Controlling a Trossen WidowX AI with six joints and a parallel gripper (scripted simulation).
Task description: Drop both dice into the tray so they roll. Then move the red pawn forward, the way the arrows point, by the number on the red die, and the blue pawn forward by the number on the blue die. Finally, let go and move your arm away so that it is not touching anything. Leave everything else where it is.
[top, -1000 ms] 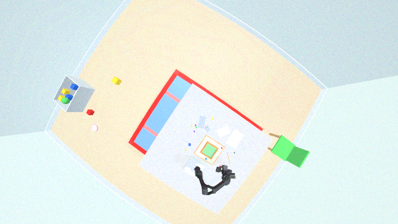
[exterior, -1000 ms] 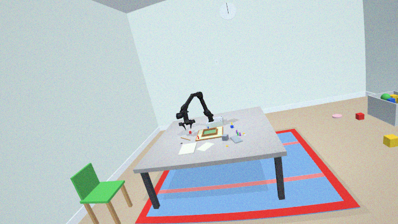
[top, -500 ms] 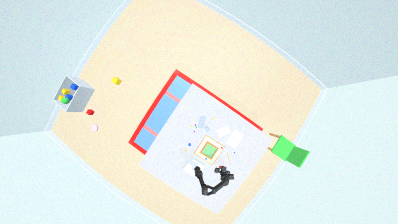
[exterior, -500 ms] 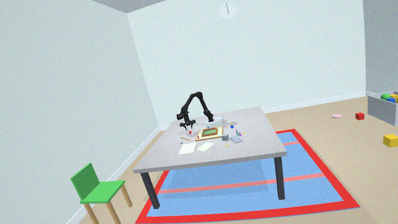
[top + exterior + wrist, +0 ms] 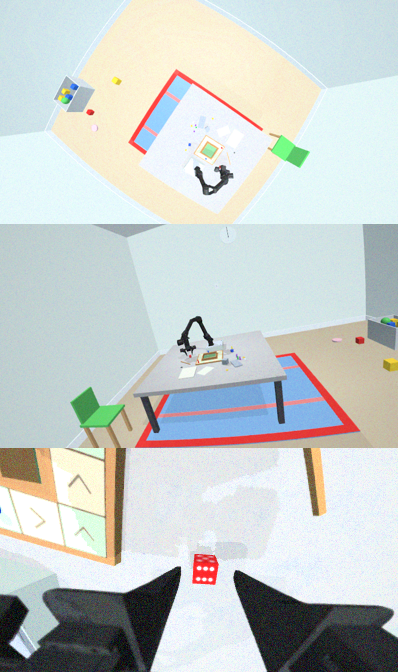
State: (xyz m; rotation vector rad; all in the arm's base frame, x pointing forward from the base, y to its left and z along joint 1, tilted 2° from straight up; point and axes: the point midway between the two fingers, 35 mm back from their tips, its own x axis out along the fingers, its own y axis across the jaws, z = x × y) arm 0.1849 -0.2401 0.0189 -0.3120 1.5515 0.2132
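Observation:
My gripper (image 5: pixel 189 354) (image 5: pixel 207 572) is open, fingers pointing down. The red die (image 5: pixel 190 356) (image 5: pixel 205 569) rests on the table between and beyond the fingertips in the wrist view, touching neither. The blue die (image 5: pixel 189 144) (image 5: pixel 231 350) is on the table on the board's other side. The game board (image 5: pixel 217 155) (image 5: pixel 82 498) has arrowed squares around the green-floored tray (image 5: pixel 209 150) (image 5: pixel 209 356). The red pawn (image 5: pixel 221 147) (image 5: pixel 198 360) stands at one corner of the board. The blue pawn (image 5: pixel 205 158) (image 5: pixel 207 351) stands along the board's side nearer the arm base.
A pencil (image 5: pixel 228 158) (image 5: pixel 185 362) (image 5: pixel 316 483) lies beside the board. A pale box (image 5: pixel 218 345) stands near the arm base. White sheets (image 5: pixel 235 138) (image 5: pixel 205 370), a grey block (image 5: pixel 225 361), a flat grey piece (image 5: pixel 236 363) and several small coloured pieces lie around the board.

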